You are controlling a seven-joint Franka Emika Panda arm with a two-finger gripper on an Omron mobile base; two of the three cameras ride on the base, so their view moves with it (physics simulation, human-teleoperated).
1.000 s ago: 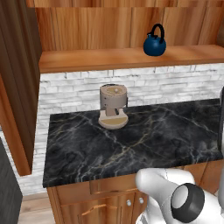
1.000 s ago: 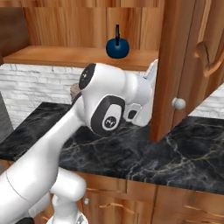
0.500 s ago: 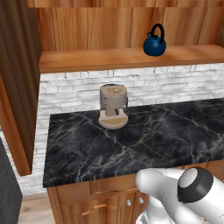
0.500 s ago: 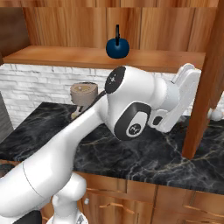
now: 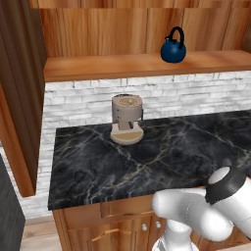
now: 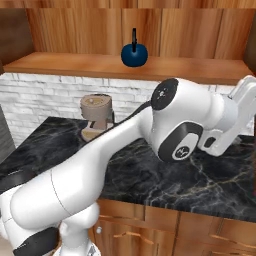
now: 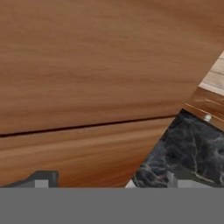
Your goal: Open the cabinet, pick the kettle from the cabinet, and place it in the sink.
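I see the cabinet (image 5: pixel 142 29) standing open; my gripper (image 7: pixel 109 181) is spread wide, holding nothing. The kettle (image 5: pixel 173 48) sits on the shelf at one o'clock; picking and sinking remain.

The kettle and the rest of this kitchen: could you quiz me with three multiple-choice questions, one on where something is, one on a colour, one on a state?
1. Where is the kettle?
A. in the sink
B. on the cabinet shelf
C. on the counter

2. What colour is the kettle's body?
A. dark blue
B. red
C. white

3. How are the gripper jaws?
A. shut on the kettle
B. shut on a knob
C. open, holding nothing

Answers:
1 B, it sits on the wooden shelf above the coffee machine.
2 A, both base views show a blue body with a black handle.
3 C, the hand view shows the fingertips wide apart with nothing between them.
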